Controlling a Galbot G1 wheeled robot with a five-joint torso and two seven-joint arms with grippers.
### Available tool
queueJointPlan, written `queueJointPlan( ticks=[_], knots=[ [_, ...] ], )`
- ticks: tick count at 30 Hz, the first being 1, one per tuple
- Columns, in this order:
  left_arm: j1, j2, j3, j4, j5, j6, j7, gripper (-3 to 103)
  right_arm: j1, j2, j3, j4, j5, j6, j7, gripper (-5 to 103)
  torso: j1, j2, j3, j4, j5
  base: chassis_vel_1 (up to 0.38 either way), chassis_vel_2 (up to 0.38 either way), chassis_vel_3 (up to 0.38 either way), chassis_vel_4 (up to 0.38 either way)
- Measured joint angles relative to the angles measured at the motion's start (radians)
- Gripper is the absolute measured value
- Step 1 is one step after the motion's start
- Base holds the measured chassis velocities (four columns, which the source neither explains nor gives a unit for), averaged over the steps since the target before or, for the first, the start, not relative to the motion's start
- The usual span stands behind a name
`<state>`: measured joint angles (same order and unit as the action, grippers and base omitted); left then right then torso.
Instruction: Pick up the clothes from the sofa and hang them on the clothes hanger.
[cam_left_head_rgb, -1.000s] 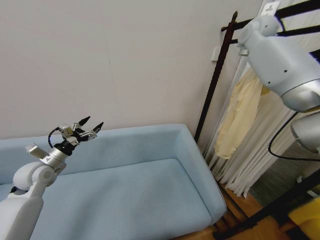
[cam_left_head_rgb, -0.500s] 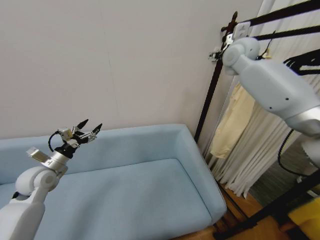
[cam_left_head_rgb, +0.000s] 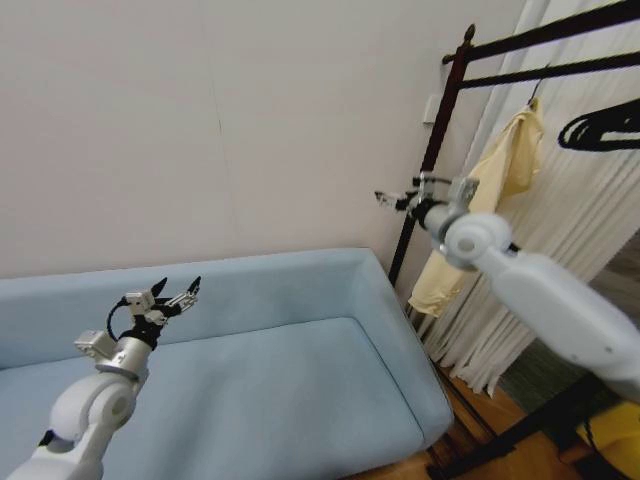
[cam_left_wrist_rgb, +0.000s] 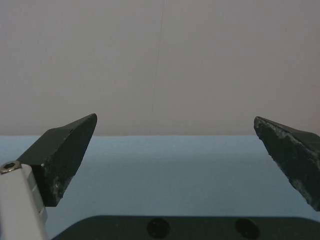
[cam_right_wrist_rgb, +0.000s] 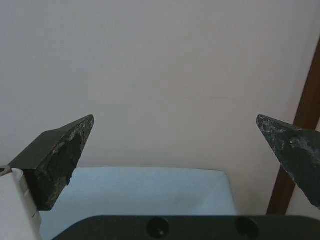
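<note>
The yellow garment (cam_left_head_rgb: 497, 185) hangs from the lower bar of the clothes rack (cam_left_head_rgb: 447, 105), in front of the pale curtain (cam_left_head_rgb: 530, 300) and well apart from the blue sofa (cam_left_head_rgb: 300, 385). It seems to hang from a hanger whose hook sits on the bar, but the hook is too small to be sure. Several black hangers hang further along the rack.

The right end effector (cam_left_head_rgb: 397, 196) is in the air just beside the dark post of the rack, pointing toward the wall, with its jaws spread wide and nothing between them. The left end effector (cam_left_head_rgb: 172, 295) hovers over the back of the sofa, also wide and holding nothing.

I judge that the hanging step is done or almost done. The main risk now comes from the right arm, because its forearm lies close to the garment and the post. A careless swing could brush the cloth and pull it off the bar, or push the post and shake the rack. The garment also looks uneven, so it could slide down to 1 side.
</note>
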<state>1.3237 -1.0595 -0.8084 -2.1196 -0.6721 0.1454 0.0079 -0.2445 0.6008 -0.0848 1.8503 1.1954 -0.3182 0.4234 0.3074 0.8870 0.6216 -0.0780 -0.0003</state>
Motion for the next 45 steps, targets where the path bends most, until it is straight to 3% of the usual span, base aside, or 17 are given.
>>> queueJointPlan(
  ticks=[1,6,7,11,13,16,17,21,22,25,27,31,40,45],
  knots=[
    [0.0,0.0,0.0,0.0,0.0,0.0,0.0,100,0.0,0.0,0.0,0.0,0.0,0.0,0.0,100,0.0,0.0,0.0,0.0,0.0,0.0,0.0,0.0,0.0],
    [0.059,-0.072,0.0,-0.021,0.073,-0.036,0.018,100,-0.354,0.005,0.224,0.115,-0.193,0.036,-0.028,100,0.0,0.0,0.0,0.0001,0.0002,0.0,0.0,0.0,0.0],
    [0.059,-0.072,0.0,-0.021,0.073,-0.036,0.018,100,-0.354,0.005,0.224,0.115,-0.193,0.036,-0.028,100,0.0,0.0,0.0,0.0001,0.0002,0.0,0.0,0.0,0.0],
    [0.09,-0.128,0.018,-0.046,0.127,-0.049,0.024,100,-0.677,0.083,0.419,0.218,-0.391,0.049,-0.049,100,0.0,0.0,0.0,-0.0002,0.0003,0.0,0.0,0.0,0.0],
    [0.1,-0.142,0.02,-0.053,0.143,-0.053,0.025,100,-0.73,0.105,0.443,0.232,-0.445,0.06,-0.055,100,0.0,0.0,0.0,-0.0004,0.0006,0.0,0.0,0.0,0.0],
    [0.163,-0.188,0.025,-0.081,0.2,-0.079,0.032,100,-0.911,0.227,0.497,0.311,-0.614,0.081,-0.045,100,0.0,0.0,0.0,0.0001,0.0004,0.0,0.0,0.0,0.0],
    [0.163,-0.188,0.025,-0.081,0.2,-0.079,0.032,100,-0.911,0.227,0.497,0.311,-0.614,0.081,-0.045,100,0.0,0.0,0.0,0.0001,0.0004,0.0,0.0,0.0,0.0],
    [0.254,-0.232,0.023,-0.118,0.288,-0.13,0.049,100,-1.109,0.386,0.514,0.42,-0.782,0.101,-0.047,100,0.0,0.0,0.0,0.0001,0.0,0.0,0.0,0.0,0.0],
    [0.254,-0.232,0.023,-0.118,0.288,-0.13,0.049,100,-1.109,0.386,0.514,0.42,-0.782,0.101,-0.047,100,0.0,0.0,0.0,0.0001,0.0,0.0,0.0,0.0,0.0],
    [0.315,-0.266,0.007,-0.172,0.31,-0.134,0.06,100,-1.206,0.483,0.536,0.494,-0.867,0.113,-0.077,100,0.0,0.0,0.0,0.0001,0.0002,0.0,0.0,0.0,0.0],
    [0.35,-0.291,-0.005,-0.208,0.33,-0.129,0.065,100,-1.251,0.525,0.549,0.547,-0.882,0.102,-0.103,100,0.0,0.0,0.0,0.0,0.0001,0.0,0.0,0.0,0.0],
    [0.393,-0.322,-0.015,-0.238,0.352,-0.126,0.072,100,-1.281,0.543,0.552,0.608,-0.87,0.074,-0.109,100,0.0,0.0,0.0,0.0004,0.0002,0.0,0.0,0.0,0.0],
    [0.401,-0.306,-0.026,-0.207,0.334,-0.144,0.078,100,-1.271,0.49,0.601,0.62,-0.805,0.062,-0.106,100,0.0,0.0,0.0,0.0002,0.0002,0.0,0.0,0.0,0.0],
    [0.404,-0.291,-0.03,-0.209,0.313,-0.145,0.071,100,-1.261,0.485,0.59,0.6,-0.815,0.062,-0.109,100,0.0,0.0,0.0,0.0001,0.0002,0.0,0.0,0.0,0.0]
  ],
)
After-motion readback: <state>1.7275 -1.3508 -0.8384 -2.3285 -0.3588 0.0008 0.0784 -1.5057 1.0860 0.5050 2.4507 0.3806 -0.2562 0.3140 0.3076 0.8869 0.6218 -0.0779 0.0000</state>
